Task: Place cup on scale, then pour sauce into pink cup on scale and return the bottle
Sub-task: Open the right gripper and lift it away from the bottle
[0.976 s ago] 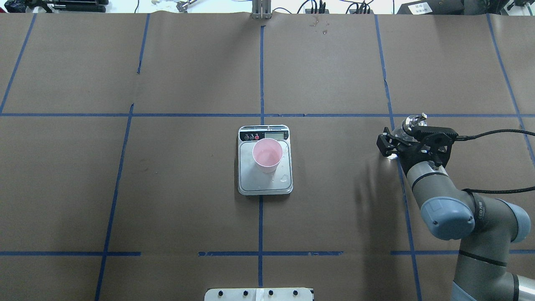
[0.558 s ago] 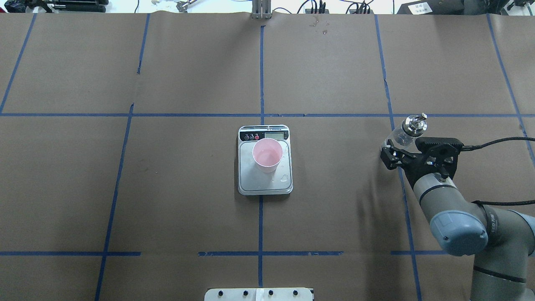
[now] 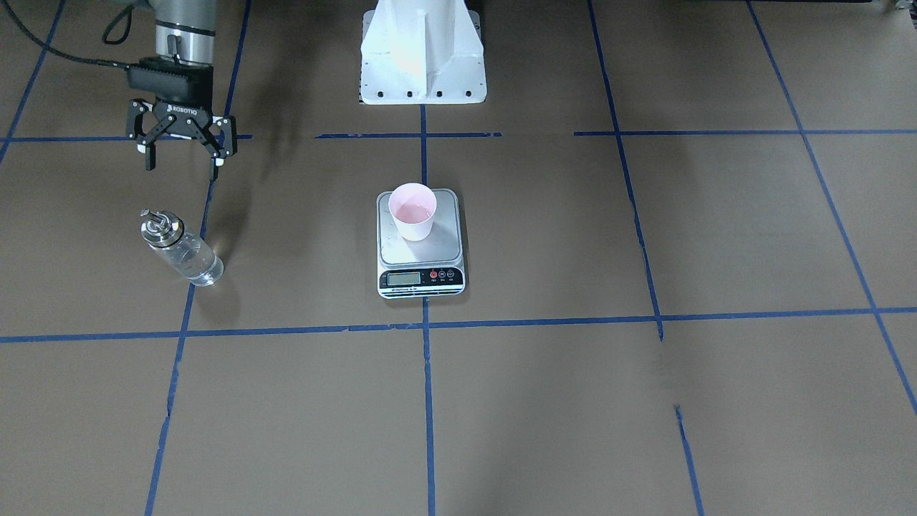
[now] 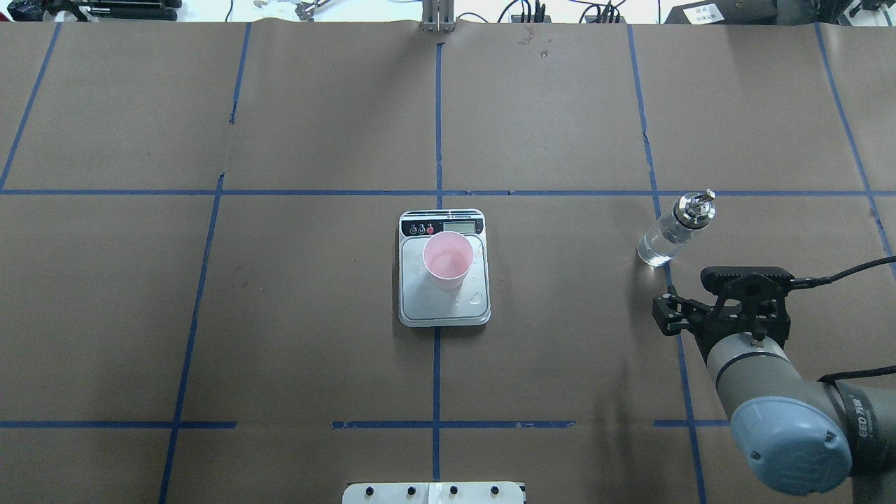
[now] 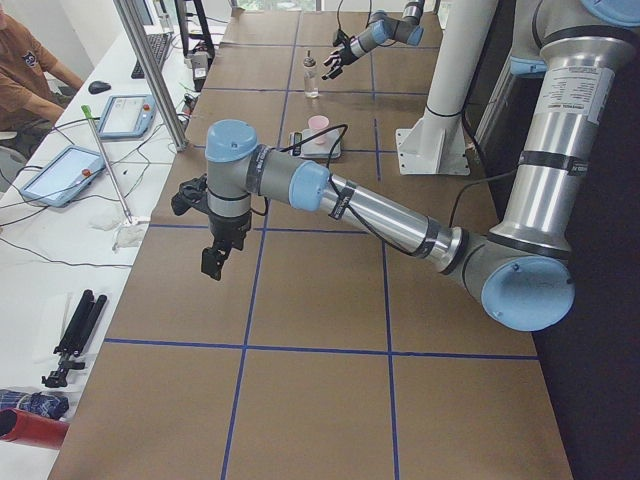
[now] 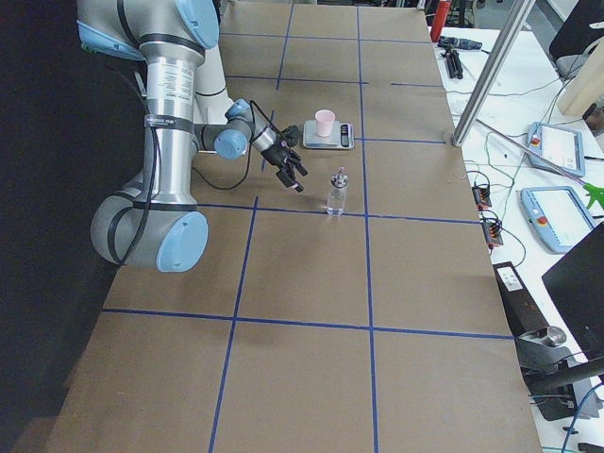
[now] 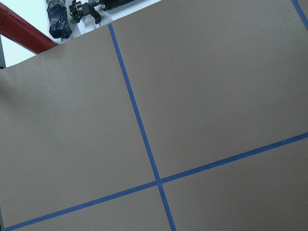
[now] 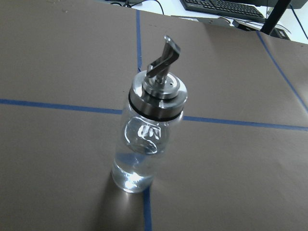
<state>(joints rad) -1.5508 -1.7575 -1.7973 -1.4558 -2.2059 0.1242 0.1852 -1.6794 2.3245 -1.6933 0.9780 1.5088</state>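
Observation:
The pink cup (image 3: pixel 412 210) stands on the silver scale (image 3: pixel 445 247) at the table's centre; it also shows in the overhead view (image 4: pixel 447 259) on the scale (image 4: pixel 413 302). The clear glass bottle (image 4: pixel 670 232) with its silver spout stands upright, free, right of the scale, with clear sauce low inside (image 8: pixel 137 168). My right gripper (image 3: pixel 181 161) is open and empty, drawn back from the bottle (image 3: pixel 180 249) towards the robot base. My left gripper (image 5: pixel 212 262) hangs over bare paper far to the robot's left; it is open.
Water drops (image 4: pixel 476 299) lie on the scale's platform. The white robot base (image 3: pixel 423 57) stands behind the scale. Blue tape lines cross the brown paper. A metal pole (image 5: pixel 150 70) and tablets stand beyond the far table edge. A red cylinder (image 7: pixel 24 36) lies off the paper.
My right gripper stood around the bottle, then let go and pulled back towards the robot. The bottle stays upright in place. Cup and scale have not moved.

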